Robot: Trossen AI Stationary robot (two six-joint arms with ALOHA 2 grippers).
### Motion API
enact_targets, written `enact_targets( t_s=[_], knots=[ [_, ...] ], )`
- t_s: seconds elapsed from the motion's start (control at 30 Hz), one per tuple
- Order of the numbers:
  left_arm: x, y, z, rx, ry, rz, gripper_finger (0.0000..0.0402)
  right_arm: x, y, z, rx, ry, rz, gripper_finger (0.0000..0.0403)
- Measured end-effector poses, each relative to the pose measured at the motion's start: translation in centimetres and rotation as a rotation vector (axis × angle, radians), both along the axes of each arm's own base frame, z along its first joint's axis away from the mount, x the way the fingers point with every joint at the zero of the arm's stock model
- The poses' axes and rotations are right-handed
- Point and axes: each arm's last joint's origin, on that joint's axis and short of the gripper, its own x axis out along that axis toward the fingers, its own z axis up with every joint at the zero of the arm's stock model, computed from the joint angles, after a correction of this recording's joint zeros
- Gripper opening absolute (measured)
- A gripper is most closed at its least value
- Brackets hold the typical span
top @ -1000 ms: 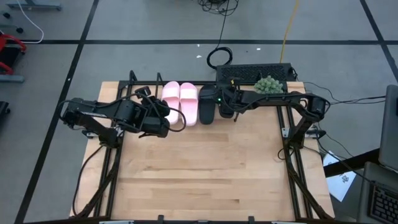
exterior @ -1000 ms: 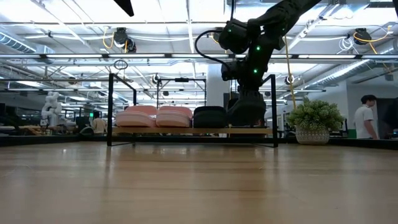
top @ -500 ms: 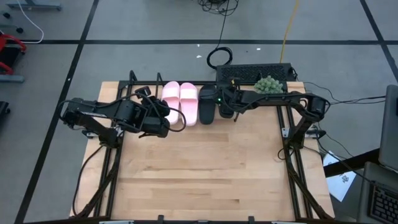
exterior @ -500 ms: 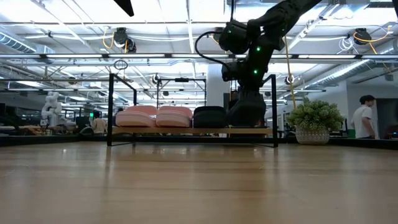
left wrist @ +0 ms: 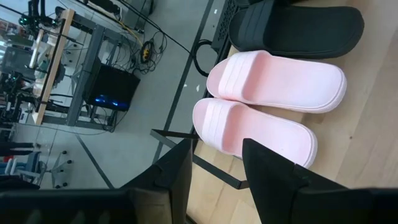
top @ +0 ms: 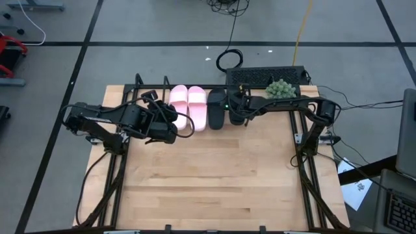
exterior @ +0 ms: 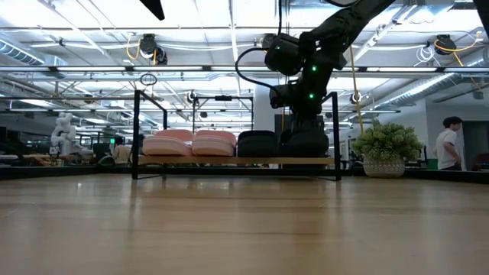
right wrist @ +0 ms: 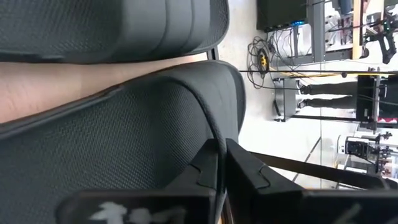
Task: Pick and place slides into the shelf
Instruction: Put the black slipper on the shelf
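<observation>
Slides fill the low black-rod shelf, the last black mesh-strapped one pinched at its edge by the right gripper, whose jaws must next release; left jaws idle, parted, empty.

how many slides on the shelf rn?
4: two pink slides at the shelf's left, one black slide beside them, the last under the right gripper.
</observation>
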Motion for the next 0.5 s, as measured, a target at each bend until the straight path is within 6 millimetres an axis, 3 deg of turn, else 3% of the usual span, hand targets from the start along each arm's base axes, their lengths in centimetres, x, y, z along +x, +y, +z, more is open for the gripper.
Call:
enact_targets(
  t_s=[0.23, 0.5],
  knots=[
    [0.01, 0.00, 0.00, -0.001, 0.000, -0.001, 0.0145, 0.09, 0.14, -0.08, 0.048, -0.042, 0.004, 0.0036],
    [0.01, -0.01, 0.00, -0.001, 0.002, -0.003, 0.0145, 0.19, 0.38, -0.08, 0.048, -0.045, 0.009, 0.0044]
  ],
)
